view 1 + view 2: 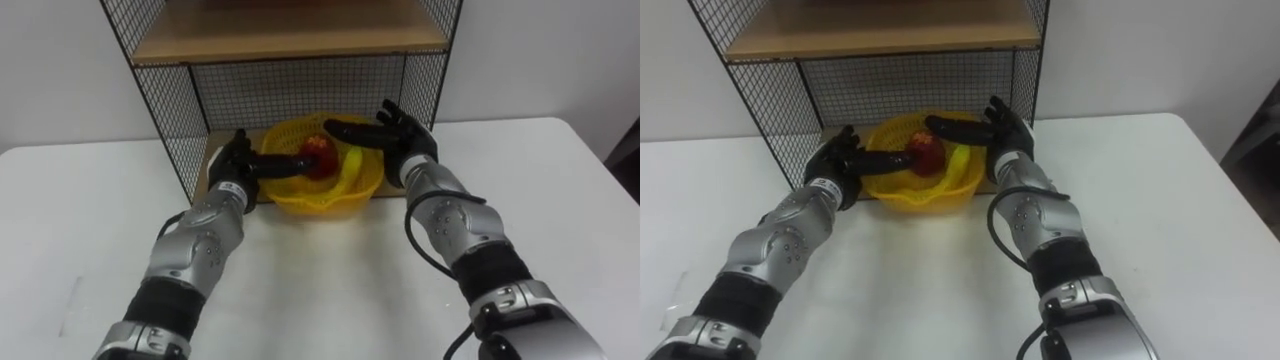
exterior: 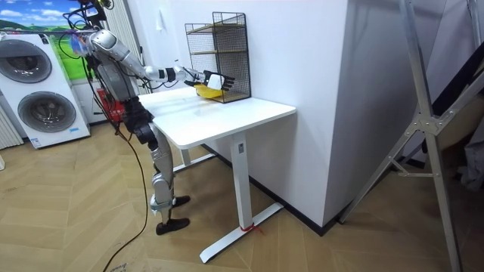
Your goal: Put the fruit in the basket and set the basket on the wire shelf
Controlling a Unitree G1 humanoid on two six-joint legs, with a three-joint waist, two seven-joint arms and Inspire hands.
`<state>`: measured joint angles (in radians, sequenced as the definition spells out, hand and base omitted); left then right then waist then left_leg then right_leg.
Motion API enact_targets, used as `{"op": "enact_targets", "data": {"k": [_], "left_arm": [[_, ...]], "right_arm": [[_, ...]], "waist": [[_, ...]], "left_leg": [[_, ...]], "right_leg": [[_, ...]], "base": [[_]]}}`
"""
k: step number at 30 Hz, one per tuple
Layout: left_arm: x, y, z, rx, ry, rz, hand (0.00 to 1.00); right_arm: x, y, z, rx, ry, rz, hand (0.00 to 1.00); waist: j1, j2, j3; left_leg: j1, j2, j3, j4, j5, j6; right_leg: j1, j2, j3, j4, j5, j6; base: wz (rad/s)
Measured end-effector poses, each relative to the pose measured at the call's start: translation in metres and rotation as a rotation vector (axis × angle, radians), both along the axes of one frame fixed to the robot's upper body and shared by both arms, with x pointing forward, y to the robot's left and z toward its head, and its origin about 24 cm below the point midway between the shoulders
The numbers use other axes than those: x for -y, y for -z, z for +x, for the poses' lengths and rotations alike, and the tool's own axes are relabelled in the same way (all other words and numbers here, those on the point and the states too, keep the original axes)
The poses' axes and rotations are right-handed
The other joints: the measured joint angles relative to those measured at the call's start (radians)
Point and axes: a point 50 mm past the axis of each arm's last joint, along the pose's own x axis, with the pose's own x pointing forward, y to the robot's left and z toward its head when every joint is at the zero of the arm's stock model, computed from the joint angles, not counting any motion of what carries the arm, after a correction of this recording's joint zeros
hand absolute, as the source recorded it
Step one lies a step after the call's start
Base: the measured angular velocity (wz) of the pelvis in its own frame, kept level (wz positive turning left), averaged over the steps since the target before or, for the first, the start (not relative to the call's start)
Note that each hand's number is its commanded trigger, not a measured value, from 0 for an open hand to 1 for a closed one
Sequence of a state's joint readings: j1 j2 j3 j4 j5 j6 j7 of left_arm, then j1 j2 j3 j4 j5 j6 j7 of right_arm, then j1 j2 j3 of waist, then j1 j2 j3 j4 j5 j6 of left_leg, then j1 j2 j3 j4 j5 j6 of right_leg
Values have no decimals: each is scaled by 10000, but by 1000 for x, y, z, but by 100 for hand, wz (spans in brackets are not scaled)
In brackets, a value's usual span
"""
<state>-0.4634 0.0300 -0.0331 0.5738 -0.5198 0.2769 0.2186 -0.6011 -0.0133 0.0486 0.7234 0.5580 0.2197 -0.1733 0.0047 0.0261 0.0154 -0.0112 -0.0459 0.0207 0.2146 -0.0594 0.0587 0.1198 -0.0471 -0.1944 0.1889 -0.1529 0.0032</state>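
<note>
A yellow mesh basket (image 1: 322,200) sits at the front of the wire shelf's (image 1: 168,110) bottom level, its front edge sticking out over the white table (image 1: 560,190). Inside lie a red apple (image 1: 320,156) and a yellow banana (image 1: 352,168). My left hand (image 1: 238,162) is against the basket's left rim, with straight fingers reaching over it toward the apple. On the right rim rests my right hand (image 1: 402,135), fingers spread and the thumb stretched over the basket. Both hands are open.
The shelf has a wooden upper board (image 1: 290,30) close above the basket and black wire sides and back. In the room view I stand at the table's (image 2: 227,113) long side, arms stretched to the shelf (image 2: 227,45). Washing machines (image 2: 38,98) stand behind me.
</note>
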Motion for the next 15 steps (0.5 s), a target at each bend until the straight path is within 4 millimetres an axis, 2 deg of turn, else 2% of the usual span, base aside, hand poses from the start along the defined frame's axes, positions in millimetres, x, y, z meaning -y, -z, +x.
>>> {"op": "enact_targets", "data": {"k": [3,7,12,15], "left_arm": [[-16,0,1,40,-162,241,0],[-28,-2,2,117,-355,376,0],[-34,-4,2,165,-602,232,0],[-35,-4,2,184,-606,213,0]], "right_arm": [[4,-1,1,109,-148,-122,0],[7,-1,1,158,-179,-193,0],[12,-3,2,256,-273,-235,0],[13,-3,2,271,-292,-239,0]], "waist": [[10,25,-17],[12,53,-37],[4,255,-204],[-2,320,-251]], "left_leg": [[-3,-6,-23,10,-1,1],[-17,-17,-51,18,1,3],[-13,-26,-63,51,20,35],[38,-25,-65,46,15,27]], "right_leg": [[3,-4,-14,0,-10,14],[11,-8,-36,-6,-8,12],[47,-11,-7,9,-3,10],[107,-11,-16,11,-5,12]], "base": [[0],[1],[0],[0]]}}
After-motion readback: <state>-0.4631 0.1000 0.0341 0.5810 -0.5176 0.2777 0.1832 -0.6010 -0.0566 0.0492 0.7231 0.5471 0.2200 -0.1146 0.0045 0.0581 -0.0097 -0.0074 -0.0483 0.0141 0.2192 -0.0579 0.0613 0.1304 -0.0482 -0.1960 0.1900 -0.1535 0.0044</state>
